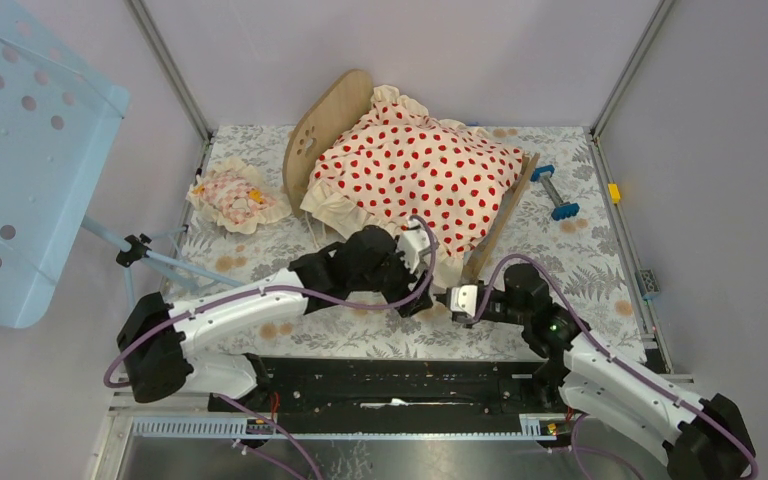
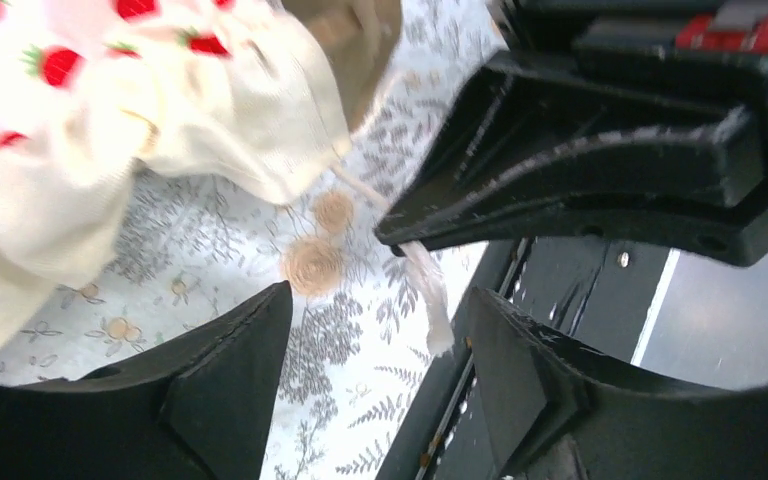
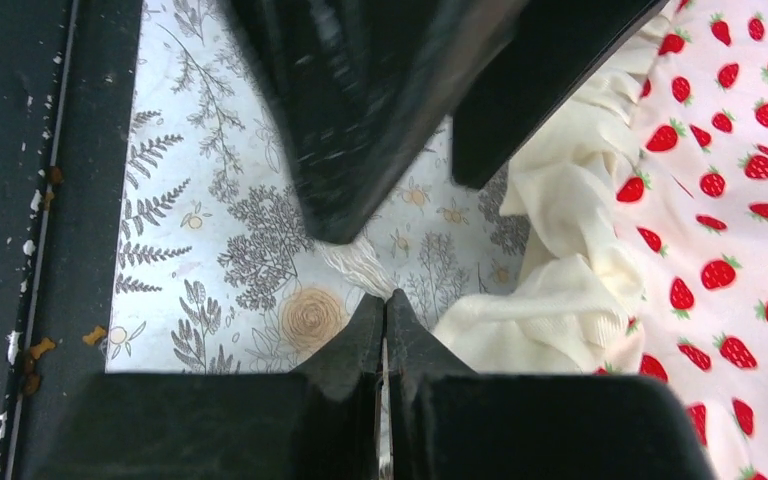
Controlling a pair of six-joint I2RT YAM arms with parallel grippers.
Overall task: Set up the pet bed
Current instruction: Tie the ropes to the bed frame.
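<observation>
Pet bed sits mid-surface under the blanket, just beyond my left gripper and right gripper.
Its long axis runs from the headboard on my left to the footboard on my right, the foot end slanting nearer. My left gripper hangs released beside the blanket's near hem. My right, equally near, is clenched on a thin white cord from that hem.
</observation>
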